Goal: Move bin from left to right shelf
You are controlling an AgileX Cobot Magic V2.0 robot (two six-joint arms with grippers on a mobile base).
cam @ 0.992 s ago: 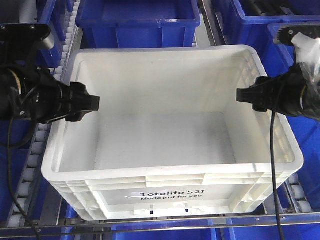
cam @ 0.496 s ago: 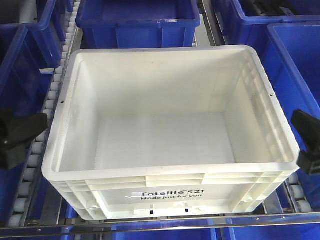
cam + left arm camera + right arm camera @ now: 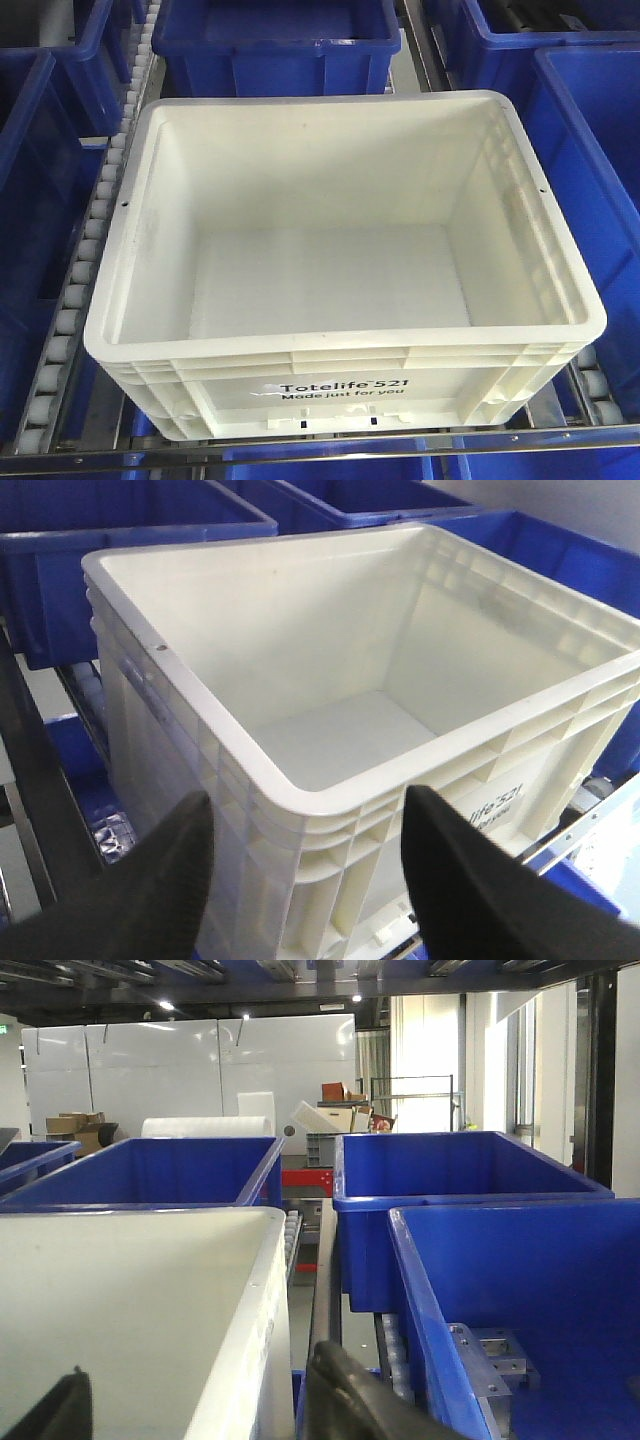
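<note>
The bin [image 3: 330, 160], a large white tote printed "Totelife 521" on its near side, stands empty on the roller shelf in the front view. Neither gripper shows in that view. In the left wrist view my left gripper [image 3: 308, 798] is open, its two black fingers [image 3: 160, 880] spread apart just in front of the near corner of the bin [image 3: 330, 650], not touching it. In the right wrist view my right gripper [image 3: 198, 1365] is open low beside the bin [image 3: 130, 1300], one black finger [image 3: 350, 1400] outside the bin's wall, the other at the frame's left edge.
Blue plastic bins surround the white one: one behind [image 3: 275, 40], one to the right [image 3: 600, 150], one to the left [image 3: 30, 180]. White rollers [image 3: 75, 290] run along both sides. A metal rail [image 3: 330, 445] crosses the front.
Both arms reached over the bin's side rims a second ago. They drew back outward, then left the front view entirely. The bin has not moved.
</note>
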